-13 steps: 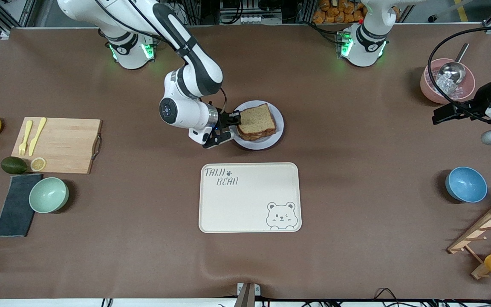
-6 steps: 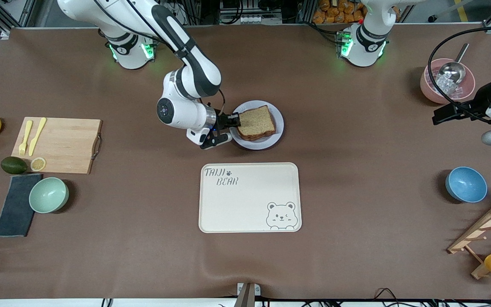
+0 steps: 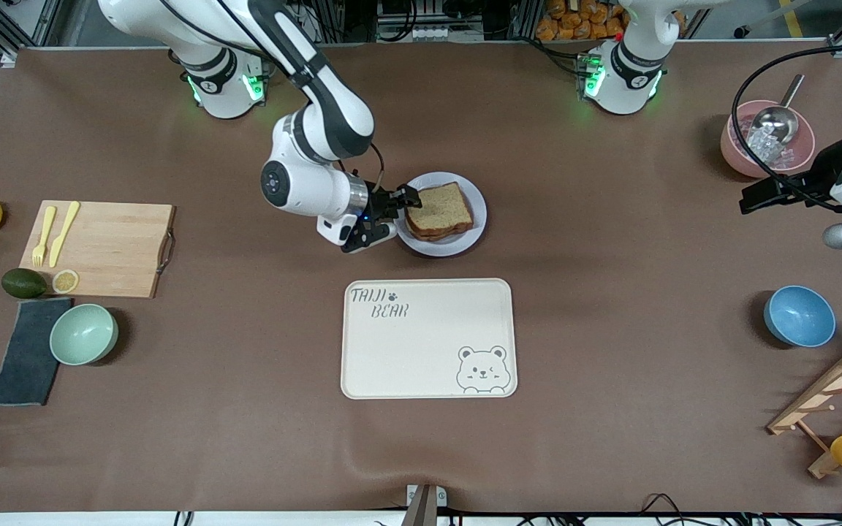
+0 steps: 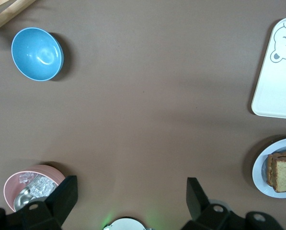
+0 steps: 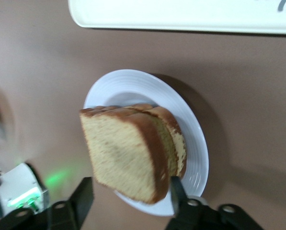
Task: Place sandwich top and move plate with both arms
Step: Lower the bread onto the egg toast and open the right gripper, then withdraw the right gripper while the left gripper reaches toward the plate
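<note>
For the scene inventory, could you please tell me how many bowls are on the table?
3: a green bowl beside the dark cloth, a blue bowl at the left arm's end, and a pink bowl holding ice and a scoop, farther from the camera.

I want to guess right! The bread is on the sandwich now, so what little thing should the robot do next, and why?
Probably pull the right gripper back from the plate. Its fingers stand open beside the sandwich top, which lies on the stack. The left gripper waits open over bare table.
</note>
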Robot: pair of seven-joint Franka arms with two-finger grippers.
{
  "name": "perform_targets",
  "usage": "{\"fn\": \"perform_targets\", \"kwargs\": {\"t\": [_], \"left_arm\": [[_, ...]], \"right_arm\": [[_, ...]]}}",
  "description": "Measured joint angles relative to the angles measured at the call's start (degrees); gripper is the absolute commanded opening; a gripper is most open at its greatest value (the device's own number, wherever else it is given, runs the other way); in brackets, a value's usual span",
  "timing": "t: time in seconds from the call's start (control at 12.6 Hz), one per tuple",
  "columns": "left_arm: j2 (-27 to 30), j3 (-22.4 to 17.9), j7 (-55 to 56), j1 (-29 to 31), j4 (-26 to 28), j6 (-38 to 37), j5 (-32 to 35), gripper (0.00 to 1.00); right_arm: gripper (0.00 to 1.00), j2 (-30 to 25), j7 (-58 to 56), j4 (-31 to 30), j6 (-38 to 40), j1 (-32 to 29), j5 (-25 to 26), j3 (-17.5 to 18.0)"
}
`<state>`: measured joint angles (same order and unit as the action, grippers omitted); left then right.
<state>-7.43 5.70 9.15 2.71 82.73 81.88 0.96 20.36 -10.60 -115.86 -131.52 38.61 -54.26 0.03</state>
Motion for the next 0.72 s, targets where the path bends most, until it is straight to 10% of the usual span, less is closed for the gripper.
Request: {"fn": "perform_targets", "kwargs": {"t": [0.48, 0.72], "left_arm": [[0.00, 0.00, 0.00, -0.06, 0.00, 0.13, 0.00, 1.00], [0.00, 0.00, 0.00, -0.12, 0.00, 0.30, 0.00, 1.00]], "right_arm": [[1.00, -4.45, -0.18, 1.89, 6.81, -6.06, 12.03, -4.66], [1.00, -4.55, -0.21, 5.86, 13.77, -6.72, 22.77, -12.71]]}}
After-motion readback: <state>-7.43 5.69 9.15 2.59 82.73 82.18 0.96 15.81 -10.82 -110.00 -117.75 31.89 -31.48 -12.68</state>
